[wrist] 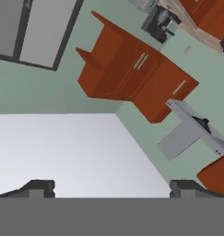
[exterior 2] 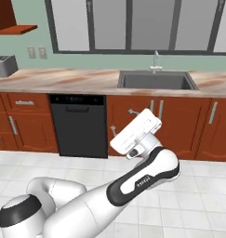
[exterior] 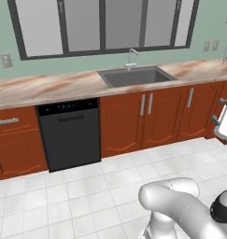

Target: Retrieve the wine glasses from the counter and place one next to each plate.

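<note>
Here the base faces the counter point(exterior: 49, 86), a long beige-pink marbled top over red-brown cabinets, seen across a strip of white tiled floor point(exterior: 63, 196). A grey sink point(exterior: 136, 76) with a silver faucet point(exterior: 131, 58) is set into the counter right of centre in the left base view; a black dishwasher point(exterior: 69, 133) sits below the top, left of the sink, with a silver-handled drawer point(exterior: 10, 122) further left. A dark-framed window point(exterior: 103, 23) spans the green wall above. In the right base view a silver toaster point(exterior 2: 3, 66) stands at the far left end of the counter, with wall outlets point(exterior 2: 36, 52) just right of it and a red-brown shelf point(exterior 2: 14, 29) above. No wine glass or plate can be made out on the stretch of counter visible from the base. The arm is raised in front of the cabinets, the white hand ending in the gripper point(exterior 2: 121, 120), which points up and left toward the cabinet fronts, well apart from the counter top. In the hand view the two dark finger tips point(wrist: 38, 187) stand far apart at the bottom edge, so the jaws are wide with nothing between them. That view is rolled and looks at the ceiling, red-brown upper cabinets point(wrist: 132, 73) and a grey range hood point(wrist: 191, 131).
</note>
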